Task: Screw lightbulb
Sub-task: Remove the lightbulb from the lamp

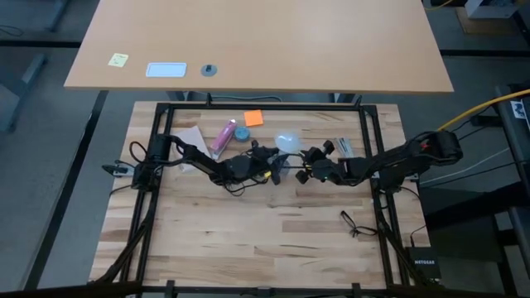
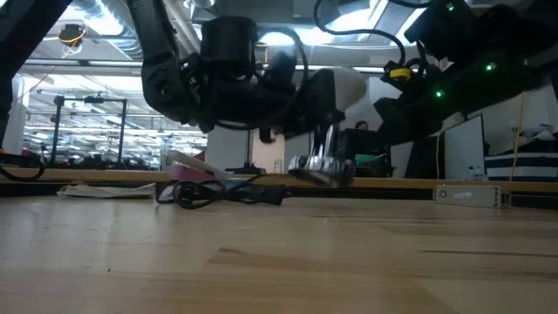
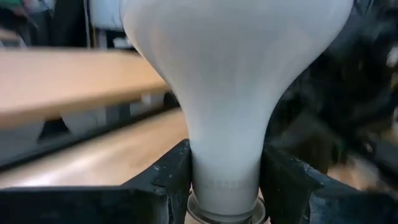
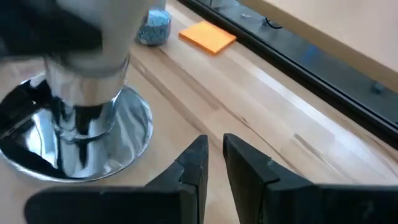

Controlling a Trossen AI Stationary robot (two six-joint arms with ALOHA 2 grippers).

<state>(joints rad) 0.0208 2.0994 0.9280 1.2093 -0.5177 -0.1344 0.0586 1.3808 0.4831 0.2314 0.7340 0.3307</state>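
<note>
From above, we see the frosted white round lightbulb mid-table between both arms. Left wrist: left gripper clamps its neck; we should twist level. Right wrist: right gripper nearly closed, empty, beside the shiny silver lamp base.

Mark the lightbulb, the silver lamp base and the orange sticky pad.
lightbulb (image 3: pixel 230 106): left wrist view, frosted neck above the claw.
silver lamp base (image 4: pixel 127 134): right wrist view, disc rim.
orange sticky pad (image 4: pixel 208 35): right wrist view, top face.
</note>
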